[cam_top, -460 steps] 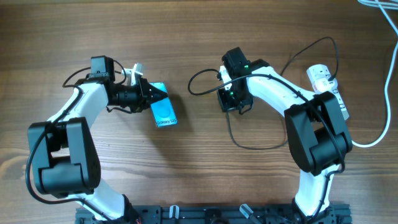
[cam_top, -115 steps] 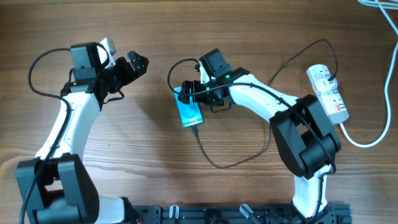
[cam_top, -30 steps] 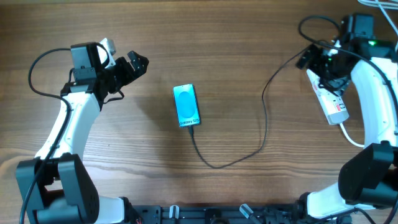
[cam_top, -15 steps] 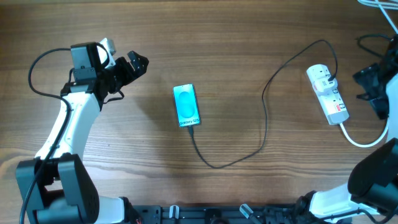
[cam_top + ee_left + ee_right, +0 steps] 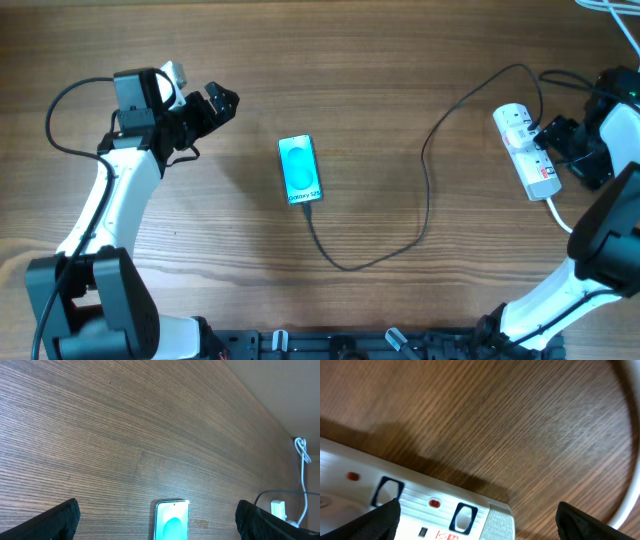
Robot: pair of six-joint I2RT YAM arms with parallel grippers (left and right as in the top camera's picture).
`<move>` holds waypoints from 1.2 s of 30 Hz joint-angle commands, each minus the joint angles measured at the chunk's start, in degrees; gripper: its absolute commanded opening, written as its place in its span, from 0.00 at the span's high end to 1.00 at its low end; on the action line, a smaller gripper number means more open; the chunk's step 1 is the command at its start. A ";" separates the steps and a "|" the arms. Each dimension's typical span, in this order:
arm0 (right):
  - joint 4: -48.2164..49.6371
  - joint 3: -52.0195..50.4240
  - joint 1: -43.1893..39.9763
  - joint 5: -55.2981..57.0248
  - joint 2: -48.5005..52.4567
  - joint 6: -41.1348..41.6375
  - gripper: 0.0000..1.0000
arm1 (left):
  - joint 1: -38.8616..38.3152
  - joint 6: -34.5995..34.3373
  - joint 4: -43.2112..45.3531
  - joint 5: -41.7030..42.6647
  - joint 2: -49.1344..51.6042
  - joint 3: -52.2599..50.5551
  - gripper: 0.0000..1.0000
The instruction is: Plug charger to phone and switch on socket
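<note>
Bare table (image 5: 230, 200) left of the phone (image 5: 300, 170) — charger (image 5: 428, 200) loops across between phone and socket (image 5: 527, 150).

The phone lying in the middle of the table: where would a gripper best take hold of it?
Probably across its two long edges, coming straight down from above. The phone lies flat, screen up, so only its thin sides offer a pinch, and its short near end is taken by the charger plugged in there.

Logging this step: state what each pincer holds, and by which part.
Nothing is held. The left pincer is open, well away from the phone; the right pincer is open next to the socket, not clamped on it.
</note>
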 commanded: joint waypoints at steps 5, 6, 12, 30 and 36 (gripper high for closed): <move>1.92 -0.59 -0.35 -1.62 2.93 -1.90 0.00 | 0.13 0.50 0.11 -0.52 -0.20 0.04 0.00; 2.23 -0.59 -0.35 -1.62 2.93 -1.92 0.00 | 0.13 0.48 0.11 -0.52 -0.20 0.04 0.00; 4.63 -0.59 -0.35 -1.81 2.93 -1.95 0.00 | 0.13 0.50 0.11 -0.52 -0.20 0.04 0.00; 0.17 -0.59 -0.35 -7.63 2.93 -4.92 0.00 | 0.13 0.50 0.13 -0.52 -0.20 0.04 0.00; 0.33 -0.59 -0.35 -7.61 2.93 -4.87 0.00 | 0.13 0.48 0.11 -0.55 -0.20 0.04 0.00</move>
